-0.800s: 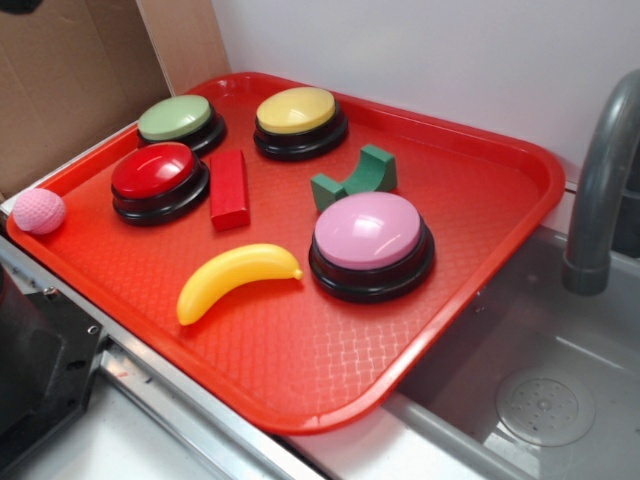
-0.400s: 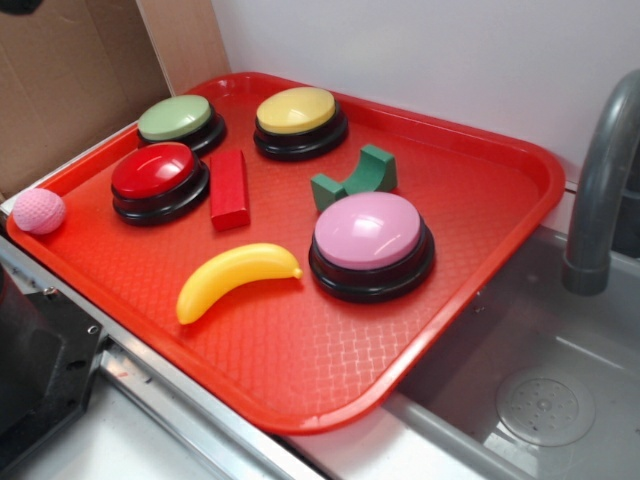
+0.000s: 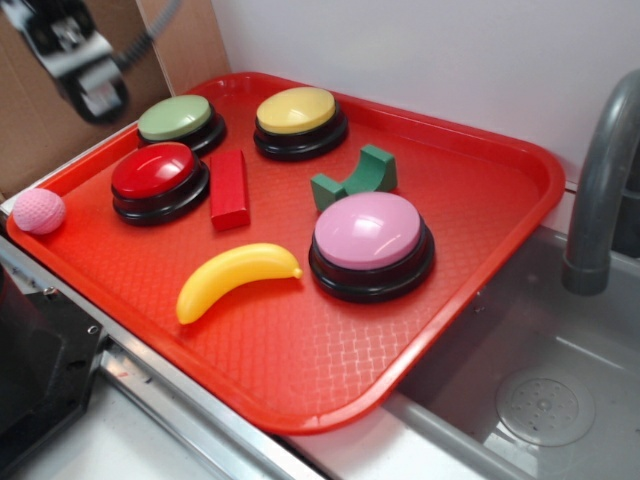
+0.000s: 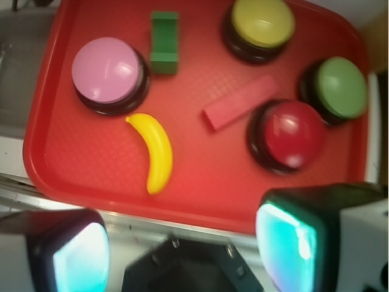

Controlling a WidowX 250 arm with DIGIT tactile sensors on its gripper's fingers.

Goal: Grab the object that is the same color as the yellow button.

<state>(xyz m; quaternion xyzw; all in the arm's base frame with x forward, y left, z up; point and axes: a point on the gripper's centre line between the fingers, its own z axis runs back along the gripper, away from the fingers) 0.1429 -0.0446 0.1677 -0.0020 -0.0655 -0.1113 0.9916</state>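
The yellow toy banana [image 3: 235,280] lies on the red tray [image 3: 480,250] near its front edge, left of the pink button. In the wrist view the banana [image 4: 155,152] is ahead of the jaws, well beyond them. The yellow button [image 3: 298,115] stands at the tray's back and also shows in the wrist view [image 4: 261,24]. My gripper [image 3: 95,98] hangs blurred high above the black mount outside the tray's front left edge, far from the banana. In the wrist view the gripper [image 4: 182,249] is open, its jaws wide apart with nothing between them.
On the tray stand a green button [image 3: 178,120], a red button [image 3: 155,175], a pink button [image 3: 370,240], a red block [image 3: 229,188] and a green arch block [image 3: 355,178]. A pink ball [image 3: 38,210] sits at the left edge. A sink [image 3: 540,380] with faucet [image 3: 600,190] lies right.
My gripper has come into the exterior view at the top left, above the black mount outside the tray's front left edge. Nothing on the tray has moved.
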